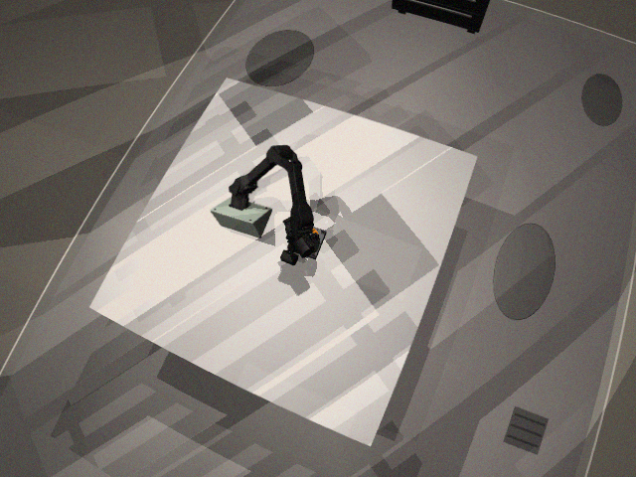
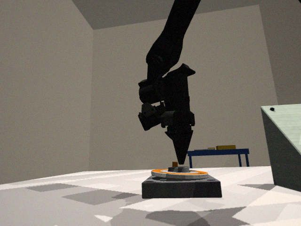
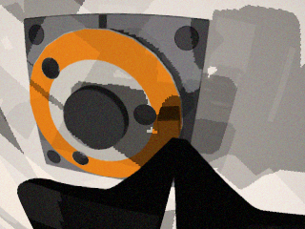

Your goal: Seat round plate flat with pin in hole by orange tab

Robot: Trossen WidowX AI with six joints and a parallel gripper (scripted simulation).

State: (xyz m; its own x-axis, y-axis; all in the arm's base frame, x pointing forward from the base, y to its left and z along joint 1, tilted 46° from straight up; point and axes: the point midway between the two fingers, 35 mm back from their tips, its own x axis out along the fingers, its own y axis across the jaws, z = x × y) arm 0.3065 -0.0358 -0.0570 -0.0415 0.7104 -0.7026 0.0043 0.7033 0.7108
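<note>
The round plate (image 2: 192, 173) (image 3: 95, 52) (image 1: 314, 233) has an orange ring on top and sits on the post (image 2: 182, 168) (image 3: 95, 116) of the dark square base (image 2: 181, 188) (image 3: 191, 71) (image 1: 321, 241). In the exterior view it looks slightly tilted, its left rim higher. The orange tab (image 2: 174, 163) (image 3: 170, 114) stands at the rim, with a dark hole (image 3: 145, 114) next to it. I cannot make out the pin. My gripper (image 2: 181, 161) (image 3: 177, 145) (image 1: 311, 238) is shut and empty. Its tip hangs just above the plate, close to the tab and the post.
The arm's pale green pedestal (image 1: 240, 216) (image 2: 284, 146) stands close beside the base. A blue table (image 2: 218, 151) with a yellow box stands far back by the wall. The base has dark corner holes (image 3: 186, 37).
</note>
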